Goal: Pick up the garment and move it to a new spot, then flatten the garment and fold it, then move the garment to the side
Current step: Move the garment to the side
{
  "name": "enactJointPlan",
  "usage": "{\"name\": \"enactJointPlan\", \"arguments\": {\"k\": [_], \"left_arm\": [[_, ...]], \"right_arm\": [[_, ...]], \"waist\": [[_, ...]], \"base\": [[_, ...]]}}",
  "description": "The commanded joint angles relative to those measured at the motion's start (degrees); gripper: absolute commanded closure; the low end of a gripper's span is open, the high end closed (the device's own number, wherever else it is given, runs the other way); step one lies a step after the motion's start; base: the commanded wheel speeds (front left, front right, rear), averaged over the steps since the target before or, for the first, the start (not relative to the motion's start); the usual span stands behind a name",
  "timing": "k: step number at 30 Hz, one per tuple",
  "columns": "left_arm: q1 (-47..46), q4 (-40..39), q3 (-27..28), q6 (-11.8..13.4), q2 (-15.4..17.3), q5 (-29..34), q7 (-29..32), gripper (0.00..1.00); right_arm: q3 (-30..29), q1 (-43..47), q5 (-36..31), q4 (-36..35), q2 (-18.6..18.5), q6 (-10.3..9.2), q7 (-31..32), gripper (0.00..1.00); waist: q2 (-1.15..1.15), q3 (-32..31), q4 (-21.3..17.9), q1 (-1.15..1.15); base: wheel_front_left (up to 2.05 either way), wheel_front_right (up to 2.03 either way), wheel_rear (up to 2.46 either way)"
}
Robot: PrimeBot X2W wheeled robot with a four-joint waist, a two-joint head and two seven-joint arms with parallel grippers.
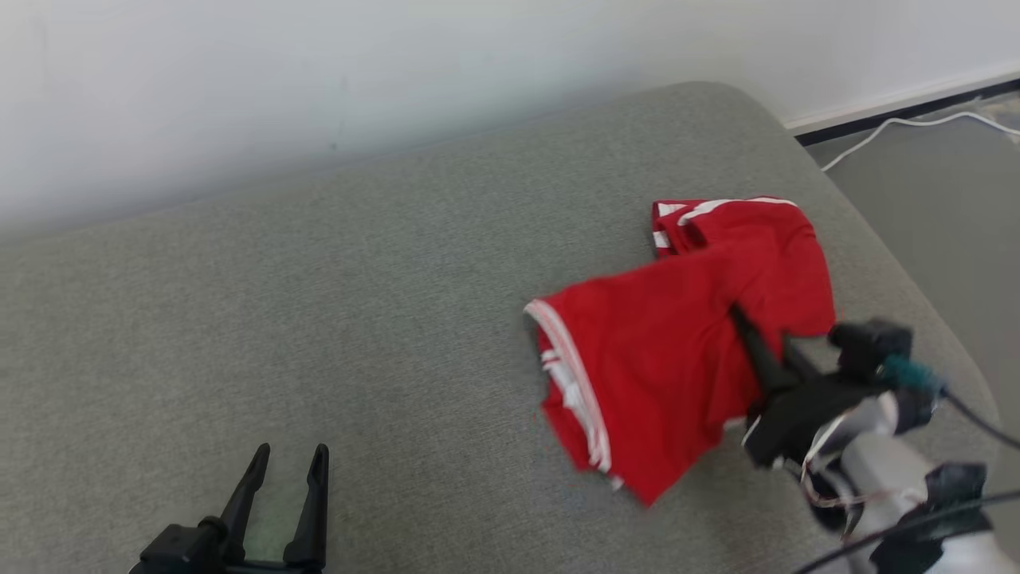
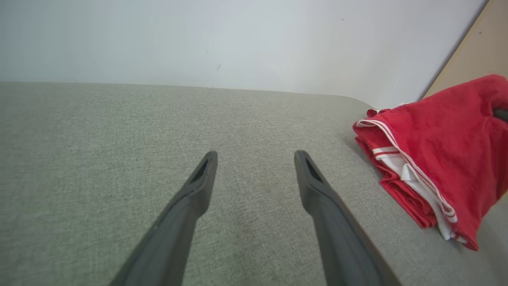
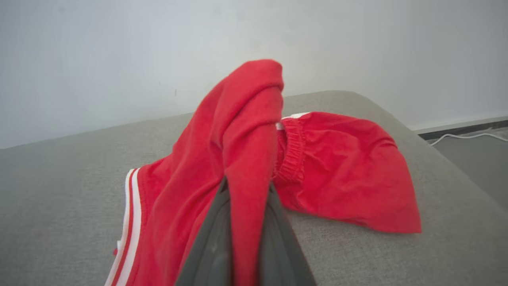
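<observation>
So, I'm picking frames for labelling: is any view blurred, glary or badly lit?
Head view: soft even light, no glare; the garment and right gripper look slightly motion-smeared. Left wrist view: sharpest, with the open left gripper and the cushion weave crisp. Right wrist view: the fingers, shut on the garment, look soft, probably too near to focus.

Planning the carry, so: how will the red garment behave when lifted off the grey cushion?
Probably floppy: the red garment drapes over the shut right gripper and sags either side. Likely light, since one pinched fold holds it up. Its end resting on the grey cushion may drag and bunch.
</observation>
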Motion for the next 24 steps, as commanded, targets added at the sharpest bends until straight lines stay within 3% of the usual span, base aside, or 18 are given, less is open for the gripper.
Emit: {"name": "enactJointPlan", "arguments": {"k": [1, 10, 15, 16, 17, 20, 24], "left_arm": [[-0.4, 0.0, 0.0, 0.0, 0.1, 0.5, 0.0, 0.00], [-1.4, 0.0, -0.6, 0.0, 0.1, 0.1, 0.0, 0.00], [-2.5, 0.0, -1.0, 0.0, 0.1, 0.2, 0.0, 0.00], [-2.7, 0.1, -1.1, 0.0, 0.1, 0.3, 0.0, 0.00], [-3.0, 0.2, -1.3, 0.0, 0.1, 0.4, 0.0, 0.00], [-3.5, 0.3, -1.4, 0.0, 0.1, 0.5, 0.0, 0.00], [-3.7, 0.2, -1.0, 0.0, 0.2, 0.7, 0.0, 0.00]], "right_arm": [[-0.2, -1.1, -0.7, 0.4, -0.7, -0.02, -0.3, 1.00], [-3.6, -13.7, -4.8, 8.6, -6.7, -0.02, 2.0, 1.00], [-4.9, -18.6, -7.5, 14.8, -7.9, -0.02, 2.5, 1.00], [-5.5, -19.6, -8.7, 16.4, -8.0, -0.03, 2.1, 0.64], [-6.0, -20.5, -10.2, 18.2, -8.2, -0.03, 1.6, 0.00], [-8.7, -23.0, -14.6, 23.6, -7.5, -0.03, 0.3, 0.00], [-16.9, -25.8, -22.1, 27.9, -6.2, -0.03, -1.0, 0.00]], "waist": [[0.00, 0.3, 0.8, -0.01], [0.00, 2.3, 4.2, -0.01], [0.00, 3.6, 5.9, -0.01], [0.00, 3.8, 6.3, -0.01], [0.00, 4.1, 6.7, -0.01], [0.00, 4.5, 7.8, -0.01], [0.00, 5.1, 8.8, -0.01]], "base": [[0.00, 0.00, 0.00], [0.00, 0.00, 0.00], [0.00, 0.00, 0.00], [0.00, 0.00, 0.00], [0.00, 0.00, 0.00], [0.00, 0.00, 0.00], [0.00, 0.00, 0.00]]}}
